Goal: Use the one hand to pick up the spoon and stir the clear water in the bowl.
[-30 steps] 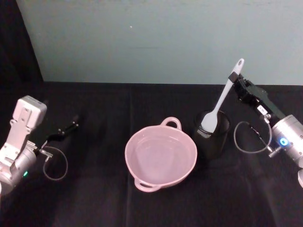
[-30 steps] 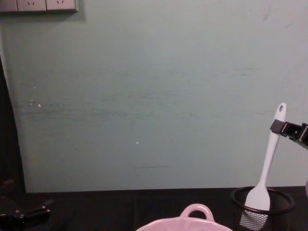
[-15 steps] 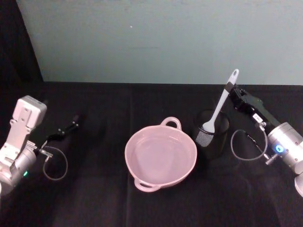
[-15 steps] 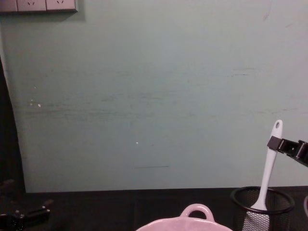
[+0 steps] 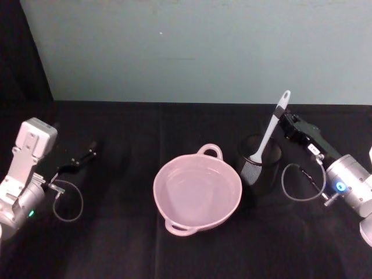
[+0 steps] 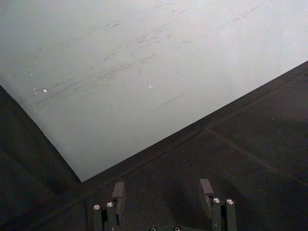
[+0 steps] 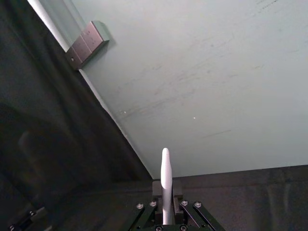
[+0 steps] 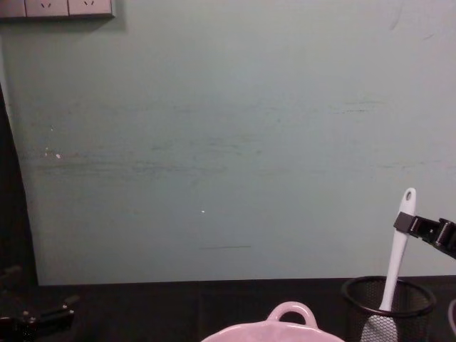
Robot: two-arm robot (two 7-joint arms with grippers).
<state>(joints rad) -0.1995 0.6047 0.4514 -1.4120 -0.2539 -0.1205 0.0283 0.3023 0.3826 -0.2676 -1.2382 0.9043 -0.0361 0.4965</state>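
While both arms sit at the table's sides, the count on the black cloth [image 5: 116, 244] is one bowl, one mesh cup, one spoon. Nearest the robot, the pale pink bowl [image 5: 197, 192] stands at centre, holding clear water, with two loop handles on its rim, one toward the robot and one toward the wall. Just right of it and slightly farther back stands the black wire-mesh cup [image 5: 258, 165]. One white spoon [image 5: 268, 135] stands in that cup, paddle blade down inside the mesh, handle rising and tilted toward the right, with the oval hole at the top end. The right gripper [image 5: 285, 119] reaches in from the right on its silver-grey arm, forearm angled up and inward, fingers clamped on the spoon's handle just under the hole; the chest view shows the grip high above the cup rim [image 8: 388, 288]. The left gripper [image 5: 87, 156] rests low at the far left, well apart from the bowl, its fingers [image 6: 118, 192] spread with nothing between them. Behind everything stands one pale green wall [image 5: 192, 46], carrying a socket plate [image 8: 57, 7].
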